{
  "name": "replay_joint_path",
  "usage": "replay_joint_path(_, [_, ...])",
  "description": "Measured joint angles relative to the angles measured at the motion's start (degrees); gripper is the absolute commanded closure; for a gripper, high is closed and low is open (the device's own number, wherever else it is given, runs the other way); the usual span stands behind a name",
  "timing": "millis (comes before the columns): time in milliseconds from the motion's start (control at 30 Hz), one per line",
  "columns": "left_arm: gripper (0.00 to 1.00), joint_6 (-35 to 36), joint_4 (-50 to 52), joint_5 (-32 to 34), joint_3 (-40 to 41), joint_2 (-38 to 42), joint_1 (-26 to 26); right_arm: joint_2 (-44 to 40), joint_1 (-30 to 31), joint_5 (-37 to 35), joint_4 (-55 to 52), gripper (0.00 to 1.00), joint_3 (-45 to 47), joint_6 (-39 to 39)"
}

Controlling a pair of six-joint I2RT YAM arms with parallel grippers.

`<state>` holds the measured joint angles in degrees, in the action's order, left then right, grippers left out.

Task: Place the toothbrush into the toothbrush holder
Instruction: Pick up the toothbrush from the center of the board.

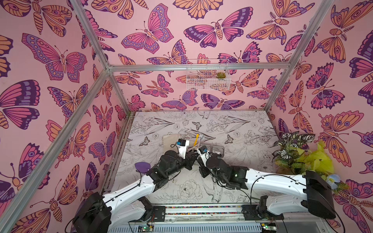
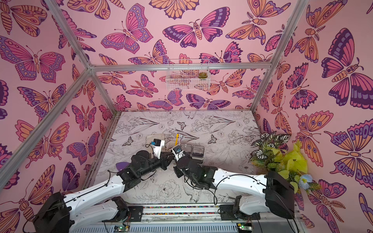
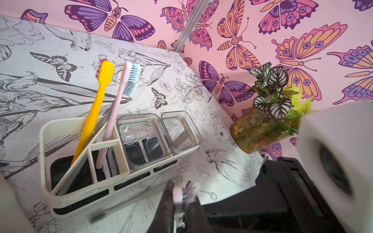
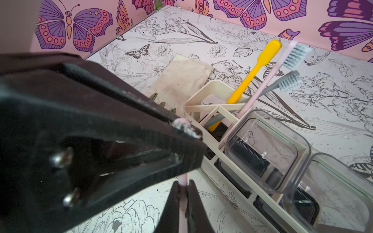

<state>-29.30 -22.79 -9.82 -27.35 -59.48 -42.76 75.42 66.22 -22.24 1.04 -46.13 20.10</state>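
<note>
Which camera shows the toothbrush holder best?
Left wrist: the whole toothbrush holder sits unobstructed, slotted compartment and both clear cups seen from above. Right wrist shows it close, but the left gripper covers part and the frame crops the last cup. In both top views the arms hide most of it.

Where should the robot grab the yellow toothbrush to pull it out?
On the yellow toothbrush, probably the bare handle above the toothbrush holder rim, from above: it leans head-up, its lower end is walled in, and a pink brush stands close beside.
</note>
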Motion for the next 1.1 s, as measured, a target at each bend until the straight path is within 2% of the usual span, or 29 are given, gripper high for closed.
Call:
replay_joint_path(167, [1.0, 1.38, 0.13, 1.42, 1.22, 2.84, 0.11, 0.02, 0.0, -0.26, -0.85, 0.79, 0.0, 0.04])
replay_joint_path(367, [1.0, 2.64, 0.59, 2.84, 1.38, 4.5, 0.11, 0.13, 0.0, -0.24, -1.42, 0.76, 0.0, 0.26])
replay_joint_path(500, [1.0, 3.34, 0.79, 3.48, 1.44, 5.2, 0.11, 0.35, 0.0, -0.24, -1.79, 0.69, 0.0, 0.57])
replay_joint_path(767, [1.0, 3.82, 1.9, 4.31, 2.01, 6.34, 0.44, 0.33, 0.0, -0.33, -2.1, 0.62, 0.0, 0.66])
replay_joint_path(967, [1.0, 4.96, 2.36, 5.46, 2.45, 8.0, 0.72, -1.16, 0.0, -1.25, -3.1, 0.49, 0.52, 0.92])
replay_joint_path(1100, [1.0, 5.7, 2.86, 6.23, 2.6, 8.87, 0.87, -4.24, 0.0, -3.87, -5.01, 0.3, 1.79, 0.96])
